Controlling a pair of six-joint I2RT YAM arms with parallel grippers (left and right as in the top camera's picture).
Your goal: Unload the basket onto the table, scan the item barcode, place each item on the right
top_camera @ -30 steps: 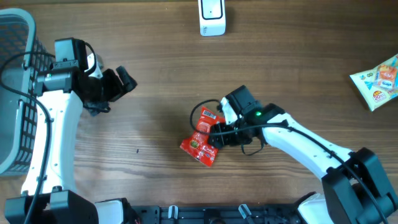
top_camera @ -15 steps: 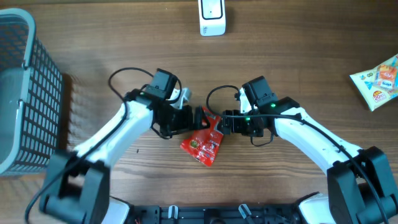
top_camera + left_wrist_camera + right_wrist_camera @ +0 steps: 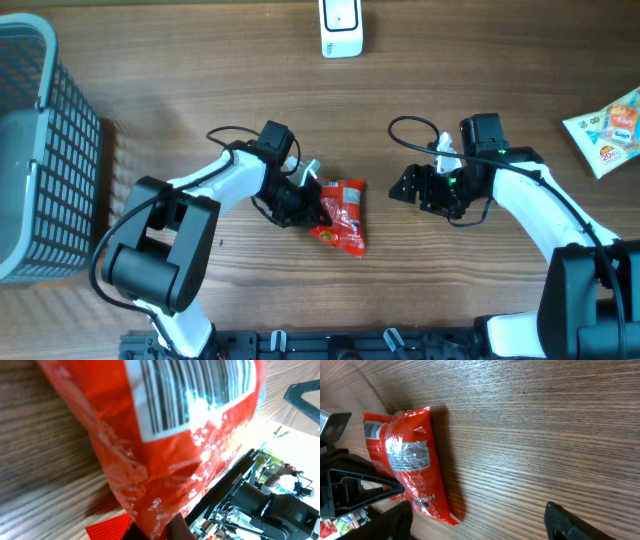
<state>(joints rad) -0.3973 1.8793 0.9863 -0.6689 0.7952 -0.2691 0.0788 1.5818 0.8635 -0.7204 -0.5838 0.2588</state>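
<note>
One red packet [image 3: 342, 212], one scanner [image 3: 341, 28], one basket [image 3: 62, 150], one pale snack bag [image 3: 612, 128].

Overhead: bright, even, sharp, only soft shadows. Left wrist: pouch [image 3: 165, 460] too close, barcode [image 3: 195, 385] blurred, foil glare, background blown out at right. Right wrist: surface [image 3: 545, 425] grain crisp, label glare, dark shadow beside pouch.
</note>
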